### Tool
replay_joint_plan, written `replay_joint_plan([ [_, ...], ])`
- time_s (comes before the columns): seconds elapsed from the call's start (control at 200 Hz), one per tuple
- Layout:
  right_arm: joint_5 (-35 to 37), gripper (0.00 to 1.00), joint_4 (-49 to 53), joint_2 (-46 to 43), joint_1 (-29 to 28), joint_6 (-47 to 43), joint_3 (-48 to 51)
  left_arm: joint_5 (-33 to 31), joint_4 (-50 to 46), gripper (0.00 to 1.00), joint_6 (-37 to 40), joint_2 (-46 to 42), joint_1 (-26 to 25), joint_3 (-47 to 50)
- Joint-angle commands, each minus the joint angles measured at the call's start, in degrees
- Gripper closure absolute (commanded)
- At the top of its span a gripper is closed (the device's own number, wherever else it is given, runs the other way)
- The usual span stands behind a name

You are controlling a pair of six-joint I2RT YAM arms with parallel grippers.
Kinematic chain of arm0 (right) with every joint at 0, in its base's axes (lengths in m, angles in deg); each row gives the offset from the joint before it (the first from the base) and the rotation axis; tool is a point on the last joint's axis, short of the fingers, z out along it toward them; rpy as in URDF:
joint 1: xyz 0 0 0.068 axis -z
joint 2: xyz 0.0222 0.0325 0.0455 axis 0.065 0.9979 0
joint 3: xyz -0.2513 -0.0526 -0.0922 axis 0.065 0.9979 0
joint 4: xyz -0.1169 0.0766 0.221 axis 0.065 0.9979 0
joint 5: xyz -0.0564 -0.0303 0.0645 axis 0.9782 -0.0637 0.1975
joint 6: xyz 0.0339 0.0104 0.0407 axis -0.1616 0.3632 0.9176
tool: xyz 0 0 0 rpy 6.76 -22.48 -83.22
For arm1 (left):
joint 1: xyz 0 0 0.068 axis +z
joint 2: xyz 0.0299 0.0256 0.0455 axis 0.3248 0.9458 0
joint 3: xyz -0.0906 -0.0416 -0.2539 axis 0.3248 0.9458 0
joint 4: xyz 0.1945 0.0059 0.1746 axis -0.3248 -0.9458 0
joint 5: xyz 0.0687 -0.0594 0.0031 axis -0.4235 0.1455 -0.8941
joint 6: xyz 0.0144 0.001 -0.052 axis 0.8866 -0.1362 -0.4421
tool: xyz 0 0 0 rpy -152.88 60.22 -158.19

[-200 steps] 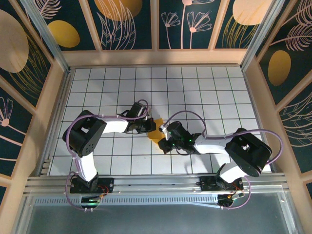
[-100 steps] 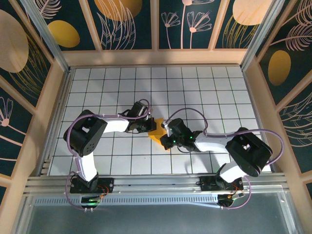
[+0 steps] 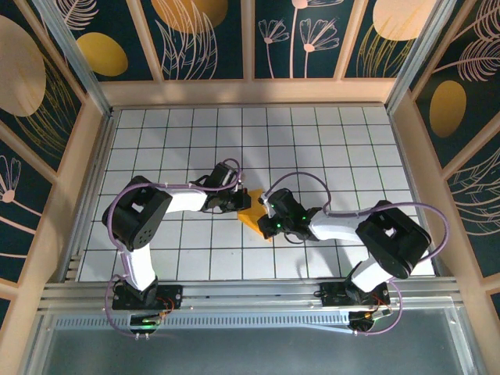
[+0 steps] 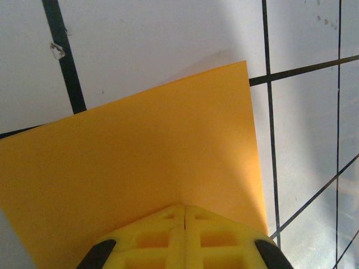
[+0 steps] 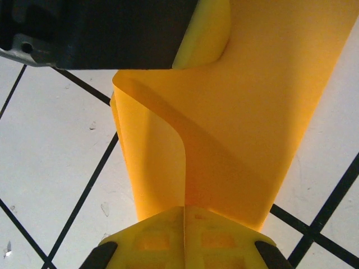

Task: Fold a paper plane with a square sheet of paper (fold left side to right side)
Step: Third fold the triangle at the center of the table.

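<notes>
The orange sheet [image 3: 256, 224] lies mid-table [image 3: 328, 141], partly doubled over, long axis running roughly near to far, a corner pointing towards the arms' bases; the left claw [image 4: 184, 208], fully closed, appears to pin it flat so the right claw [image 5: 184, 208], closed on a curling flap, can carry the fold across.

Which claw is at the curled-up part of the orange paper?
The right gripper: the paper curls over before it; before the left gripper it lies flat.
</notes>
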Motion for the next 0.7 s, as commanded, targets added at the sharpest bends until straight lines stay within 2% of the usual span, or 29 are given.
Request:
replay_joint_plan([
  [0.0,1.03,1.0,0.62,0.97,0.52,-1.01,-1.39,-3.6,-5.41,0.99,1.3,3.03,-0.31,0.49],
  [0.696,2.27,1.0,0.8,1.16,0.74,-1.24,-1.64,-3.69,-5.28,0.99,1.09,3.21,-0.4,0.6],
])
